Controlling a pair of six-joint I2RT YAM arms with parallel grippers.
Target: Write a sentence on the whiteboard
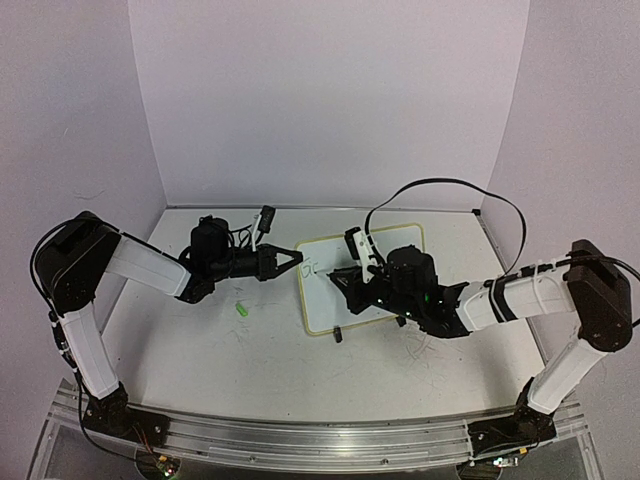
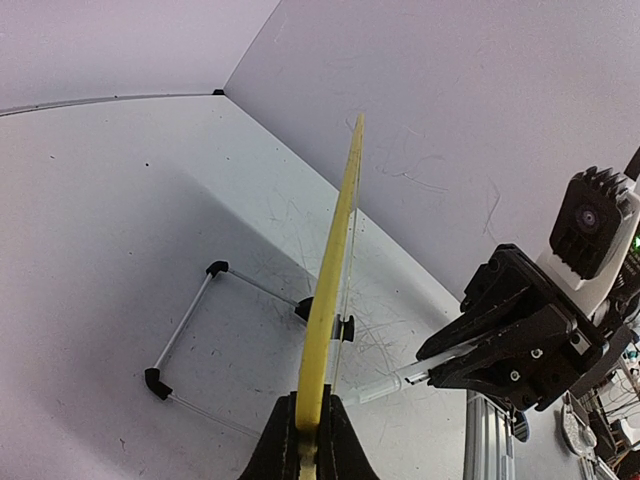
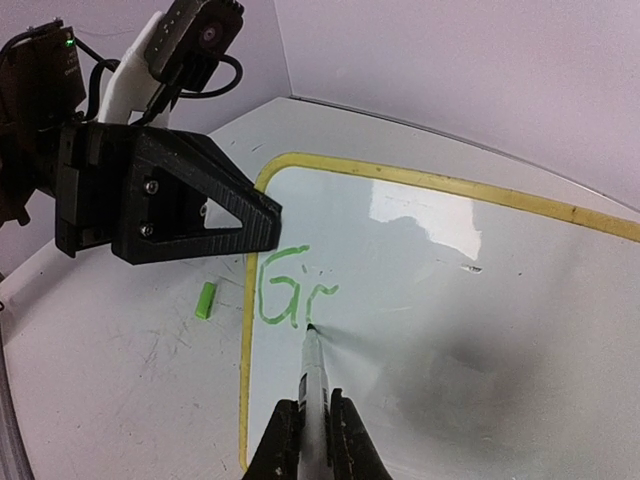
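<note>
Green strokes form the start of the sentence (image 3: 287, 295); only the letters "Gr" can be read, set in the upper left corner of the whiteboard (image 3: 480, 330), just inside its pale yellow rim. The whiteboard is seen toward the middle of the scratched white tabletop (image 1: 250, 370), slightly right of centre and closer to the far wall than to the arm bases. It is propped at a tilt, and in the left wrist view a thin wire stand (image 2: 214, 268) with black tips is spread on the table to one side of it.

The left edge of the board is clamped by the left gripper (image 2: 308, 422), whose fingers are pressed flat against both faces of the yellow rim. The right gripper (image 3: 312, 415) is closed narrowly around a slim marker (image 3: 312, 365), which is held pointing away from the wrist. Its tip is set on the board surface at the foot of the "r".

The two grippers are close together, the left one lying just left of the lettering and the right one over the board's near half. A small green cap (image 3: 205, 299) lies on the tabletop just left of the board, apart from its rim and from both grippers. Faint grey scratches are spread over the table near the board's feet.
</note>
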